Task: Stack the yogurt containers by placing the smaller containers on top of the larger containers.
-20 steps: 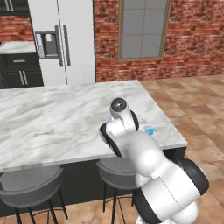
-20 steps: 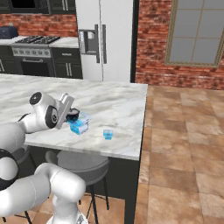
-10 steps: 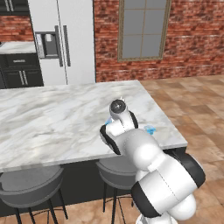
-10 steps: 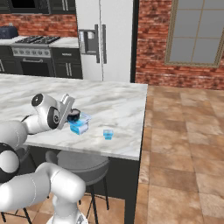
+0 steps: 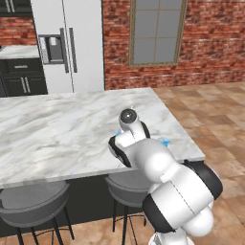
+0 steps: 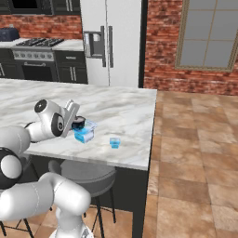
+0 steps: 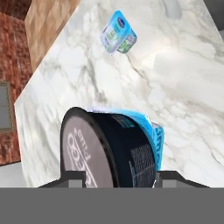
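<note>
In the hand view a small dark round cup with a pale top sits between the finger tips of my gripper, which is shut on it. Right behind and under the cup shows the larger light-blue tub; I cannot tell whether they touch. From the right base view, the gripper holds the dark cup over the larger tub on the marble counter. The tiny light-blue tub stands apart to the right, seen also as the tiny tub and the tiny tub.
The tubs stand near the counter's front edge, with round stools beneath it. The counter's right end is a short way past the tiny tub. A fridge and a stove stand beyond the island.
The gripper with the dark cup has eased slightly down and to the right, closer to the larger tub. The tubs on the counter have not moved.
</note>
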Controlling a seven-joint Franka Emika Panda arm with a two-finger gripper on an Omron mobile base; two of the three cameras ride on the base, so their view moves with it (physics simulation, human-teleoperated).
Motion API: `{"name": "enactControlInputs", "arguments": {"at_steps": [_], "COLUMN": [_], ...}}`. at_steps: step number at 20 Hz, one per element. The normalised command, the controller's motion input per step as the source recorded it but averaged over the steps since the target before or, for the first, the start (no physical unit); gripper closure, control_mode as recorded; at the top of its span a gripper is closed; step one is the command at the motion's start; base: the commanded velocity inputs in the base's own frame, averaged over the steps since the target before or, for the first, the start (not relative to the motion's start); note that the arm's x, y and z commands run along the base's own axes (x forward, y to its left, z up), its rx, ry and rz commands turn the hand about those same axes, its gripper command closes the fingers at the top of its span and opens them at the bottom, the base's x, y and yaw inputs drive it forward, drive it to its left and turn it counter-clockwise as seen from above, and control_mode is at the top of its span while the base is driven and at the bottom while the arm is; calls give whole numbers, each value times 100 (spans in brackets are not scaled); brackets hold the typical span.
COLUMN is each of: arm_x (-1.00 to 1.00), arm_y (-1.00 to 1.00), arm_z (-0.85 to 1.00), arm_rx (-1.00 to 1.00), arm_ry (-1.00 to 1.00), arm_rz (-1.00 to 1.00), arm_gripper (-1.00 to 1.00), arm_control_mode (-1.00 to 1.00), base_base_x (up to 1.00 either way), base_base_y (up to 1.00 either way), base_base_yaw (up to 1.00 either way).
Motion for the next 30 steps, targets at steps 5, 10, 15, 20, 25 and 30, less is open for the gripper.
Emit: {"name": "enactControlInputs", "arguments": {"at_steps": [5,10,15,20,25,30], "arm_x": [5,9,10,10,9,8], "arm_y": [11,10,5,5,5,8], "arm_z": [-4,-4,-3,-5,-7,-6], "arm_rx": [3,3,2,3,4,6], "arm_ry": [-2,-1,0,0,0,-1], "arm_rz": [-4,-3,-3,-3,-4,-2], "arm_gripper": [100,100,100,100,100,100], "arm_control_mode": [-100,-100,-100,-100,-100,-100], "base_base_x": [0,0,0,0,0,0], "base_base_y": [0,0,0,0,0,0], "base_base_yaw": [0,0,0,0,0,0]}}
